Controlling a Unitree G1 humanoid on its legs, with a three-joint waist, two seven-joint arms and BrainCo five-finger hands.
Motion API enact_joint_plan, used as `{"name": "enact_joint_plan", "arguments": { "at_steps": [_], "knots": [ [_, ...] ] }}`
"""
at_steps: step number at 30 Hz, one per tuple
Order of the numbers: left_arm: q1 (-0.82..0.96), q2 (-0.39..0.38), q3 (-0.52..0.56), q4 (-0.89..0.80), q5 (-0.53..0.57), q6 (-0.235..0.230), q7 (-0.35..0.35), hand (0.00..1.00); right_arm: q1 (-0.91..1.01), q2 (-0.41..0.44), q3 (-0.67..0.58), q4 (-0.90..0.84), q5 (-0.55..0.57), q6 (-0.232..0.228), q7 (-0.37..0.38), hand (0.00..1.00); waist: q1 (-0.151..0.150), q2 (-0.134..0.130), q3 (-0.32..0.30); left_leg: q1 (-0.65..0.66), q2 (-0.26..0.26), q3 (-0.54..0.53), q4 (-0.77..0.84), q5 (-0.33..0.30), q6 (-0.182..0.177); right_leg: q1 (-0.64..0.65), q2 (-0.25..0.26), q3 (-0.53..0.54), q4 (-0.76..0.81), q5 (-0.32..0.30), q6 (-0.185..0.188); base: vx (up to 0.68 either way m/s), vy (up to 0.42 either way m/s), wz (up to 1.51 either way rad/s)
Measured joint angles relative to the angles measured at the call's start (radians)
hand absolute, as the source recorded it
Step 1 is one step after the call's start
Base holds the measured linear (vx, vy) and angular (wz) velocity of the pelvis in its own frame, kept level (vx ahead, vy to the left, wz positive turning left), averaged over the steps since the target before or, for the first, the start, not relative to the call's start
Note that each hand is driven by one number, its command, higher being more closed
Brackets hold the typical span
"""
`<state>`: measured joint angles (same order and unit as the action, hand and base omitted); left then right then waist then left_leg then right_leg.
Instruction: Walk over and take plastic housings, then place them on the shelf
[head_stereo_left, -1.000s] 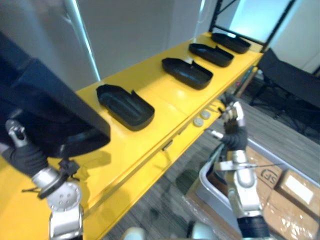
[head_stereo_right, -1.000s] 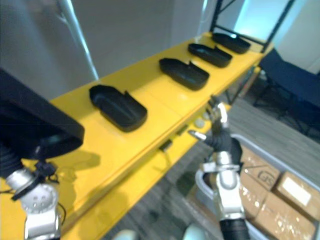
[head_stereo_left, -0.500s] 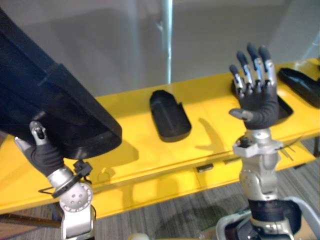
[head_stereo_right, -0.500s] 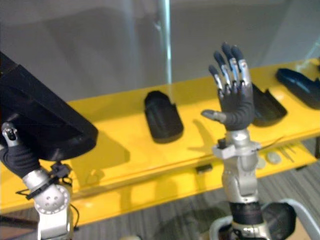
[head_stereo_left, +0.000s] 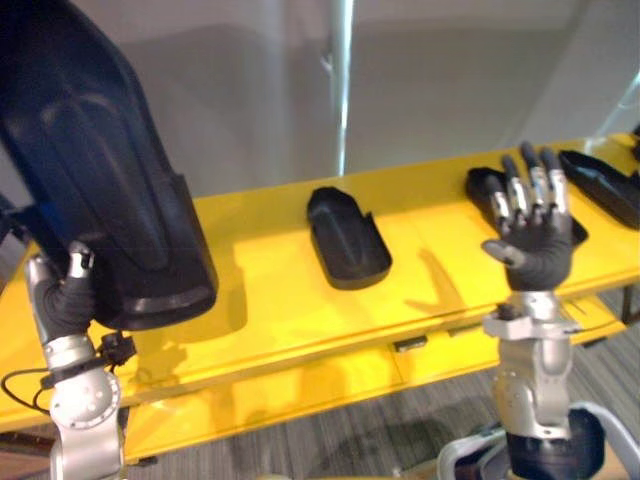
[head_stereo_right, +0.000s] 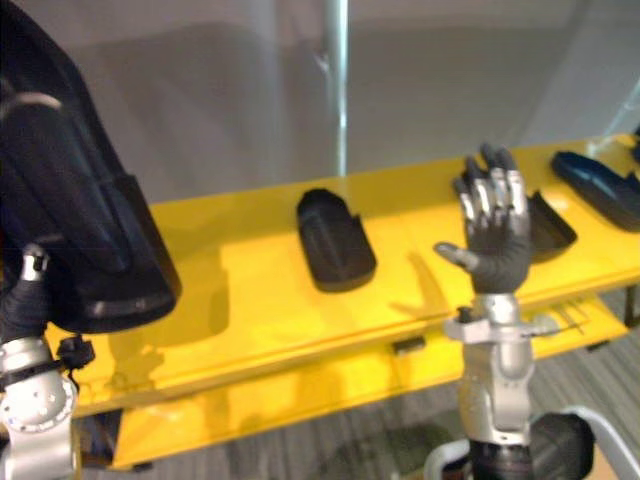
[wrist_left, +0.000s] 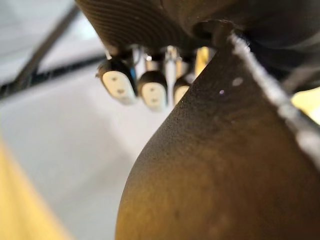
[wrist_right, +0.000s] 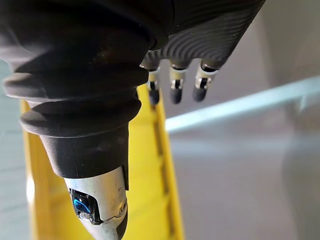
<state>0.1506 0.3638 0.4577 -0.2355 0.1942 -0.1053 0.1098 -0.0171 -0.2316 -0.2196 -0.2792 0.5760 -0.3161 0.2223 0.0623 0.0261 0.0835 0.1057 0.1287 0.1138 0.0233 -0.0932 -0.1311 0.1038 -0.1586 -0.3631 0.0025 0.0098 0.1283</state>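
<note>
My left hand (head_stereo_left: 63, 298) at the lower left is shut on a large black plastic housing (head_stereo_left: 100, 170), which stands nearly upright above the left end of the yellow shelf (head_stereo_left: 270, 300). In the left wrist view its fingers (wrist_left: 120, 82) curl over the housing's dark edge (wrist_left: 225, 175). A second housing (head_stereo_left: 348, 238) lies on the shelf's middle. Another housing (head_stereo_left: 483, 185) lies partly hidden behind my right hand (head_stereo_left: 535, 245), and one more (head_stereo_left: 605, 185) is at the far right. My right hand is open, fingers straight up, holding nothing, in front of the shelf's right part.
A grey wall with a pale vertical post (head_stereo_left: 342, 90) rises behind the shelf. Below the shelf top a yellow front panel carries a small dark handle (head_stereo_left: 410, 343). The rim of a grey bin (head_stereo_left: 470, 458) shows on the carpet by my right arm.
The camera has swung to face the shelf squarely. The held housing has tipped from slanting to nearly upright. My right hand came up open, then sank a little.
</note>
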Motion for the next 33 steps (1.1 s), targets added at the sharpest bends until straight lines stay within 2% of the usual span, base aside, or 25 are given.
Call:
{"name": "enact_joint_plan", "arguments": {
  "at_steps": [1, 2, 3, 4, 5, 6, 8, 11, 13, 16, 19, 25, 33],
  "knots": [
    [-0.013, 0.033, -0.004, 0.054, -0.002, 0.043, -0.049, 1.0, 0.018, -0.009, -0.015, -0.022, 0.001, 0.017, 0.004, 0.0, -0.019, 0.003, 0.0, 0.008, 0.0, 0.012, -0.001, 0.0, 0.0, 0.0, 0.001, 0.013, -0.003, 0.003, 0.0, -0.02, 0.021, -0.38],
    [-0.018, 0.049, -0.005, 0.085, -0.004, 0.066, -0.064, 1.0, 0.024, -0.016, -0.016, -0.036, 0.003, 0.02, 0.011, 0.0, -0.027, 0.006, 0.002, 0.012, 0.0, 0.017, -0.004, 0.0, 0.0, 0.0, 0.001, 0.016, -0.003, 0.004, 0.0, -0.03, 0.018, -0.36],
    [-0.041, 0.074, -0.01, 0.151, -0.03, 0.116, -0.092, 1.0, 0.038, -0.032, -0.017, -0.062, 0.016, 0.025, 0.025, 0.0, -0.04, 0.011, 0.002, 0.018, 0.002, 0.039, -0.012, 0.0, 0.0, -0.007, 0.004, 0.036, -0.004, 0.008, -0.001, -0.04, 0.015, -0.33],
    [-0.054, 0.084, -0.01, 0.187, -0.034, 0.138, -0.099, 1.0, 0.043, -0.04, -0.017, -0.074, 0.021, 0.032, 0.035, 0.0, -0.044, 0.014, 0.0, 0.018, 0.002, 0.048, -0.014, 0.0, 0.0, -0.014, 0.005, 0.044, -0.006, 0.011, -0.001, -0.07, 0.03, -0.51],
    [-0.118, 0.125, -0.015, 0.312, -0.069, 0.212, -0.137, 1.0, 0.05, -0.061, -0.03, -0.095, 0.051, 0.056, 0.079, 0.0, -0.058, 0.018, 0.002, 0.018, 0.002, 0.069, -0.015, 0.0, 0.0, -0.022, 0.009, 0.068, -0.022, 0.028, -0.003, -0.06, 0.022, -0.36],
    [-0.13, 0.135, -0.019, 0.336, -0.073, 0.224, -0.141, 1.0, 0.051, -0.064, -0.033, -0.096, 0.058, 0.06, 0.087, 0.0, -0.061, 0.018, 0.002, 0.018, 0.002, 0.072, -0.015, 0.0, 0.0, -0.023, 0.009, 0.069, -0.024, 0.03, -0.003, -0.05, 0.022, -0.31],
    [-0.202, 0.214, -0.053, 0.492, -0.116, 0.284, -0.187, 1.0, 0.051, -0.084, -0.036, -0.098, 0.102, 0.1, 0.135, 0.0, -0.075, 0.019, 0.003, 0.019, 0.003, 0.096, -0.015, 0.0, 0.0, -0.034, 0.012, 0.094, -0.034, 0.043, -0.003, -0.03, 0.014, -0.25],
    [-0.29, 0.278, -0.115, 0.618, -0.159, 0.328, -0.248, 1.0, 0.063, -0.103, -0.034, -0.098, 0.126, 0.141, 0.174, 0.0, -0.081, 0.026, 0.006, 0.035, 0.002, 0.111, -0.015, 0.0, 0.0, -0.033, 0.012, 0.112, -0.036, 0.047, -0.003, -0.01, 0.015, -0.2],
    [-0.328, 0.3, -0.134, 0.67, -0.172, 0.339, -0.267, 1.0, 0.063, -0.115, -0.033, -0.097, 0.126, 0.148, 0.182, 0.0, -0.083, 0.031, 0.01, 0.035, 0.001, 0.112, -0.015, 0.0, 0.0, -0.034, 0.012, 0.114, -0.036, 0.048, -0.003, -0.01, 0.004, -0.05],
    [-0.417, 0.344, -0.174, 0.827, -0.189, 0.369, -0.289, 1.0, 0.062, -0.147, -0.02, -0.095, 0.141, 0.154, 0.194, 0.0, -0.105, 0.041, 0.015, 0.033, 0.001, 0.115, -0.015, 0.0, 0.0, -0.034, 0.014, 0.119, -0.045, 0.054, -0.004, -0.01, 0.004, -0.03],
    [-0.464, 0.353, -0.211, 0.919, -0.187, 0.387, -0.3, 1.0, 0.061, -0.171, 0.006, -0.087, 0.162, 0.157, 0.196, 0.0, -0.12, 0.044, 0.017, 0.033, 0.003, 0.117, -0.015, 0.0, 0.0, -0.034, 0.017, 0.122, -0.052, 0.058, -0.004, -0.01, 0.001, -0.03],
    [-0.528, 0.354, -0.247, 1.024, -0.133, 0.443, -0.331, 1.0, 0.059, -0.171, 0.023, -0.072, 0.165, 0.162, 0.196, 0.0, -0.132, 0.044, 0.017, 0.035, 0.006, 0.137, -0.01, 0.0, 0.0, -0.035, 0.022, 0.137, -0.063, 0.064, -0.008, 0.0, 0.002, -0.07],
    [-0.56, 0.361, -0.279, 1.073, -0.055, 0.472, -0.362, 1.0, 0.053, -0.171, 0.065, -0.063, 0.165, 0.162, 0.194, 0.0, -0.132, 0.055, 0.024, 0.032, 0.017, 0.143, 0.006, 0.0, 0.0, -0.031, 0.032, 0.143, -0.067, 0.07, -0.013, -0.02, -0.007, -0.03]
  ]
}}
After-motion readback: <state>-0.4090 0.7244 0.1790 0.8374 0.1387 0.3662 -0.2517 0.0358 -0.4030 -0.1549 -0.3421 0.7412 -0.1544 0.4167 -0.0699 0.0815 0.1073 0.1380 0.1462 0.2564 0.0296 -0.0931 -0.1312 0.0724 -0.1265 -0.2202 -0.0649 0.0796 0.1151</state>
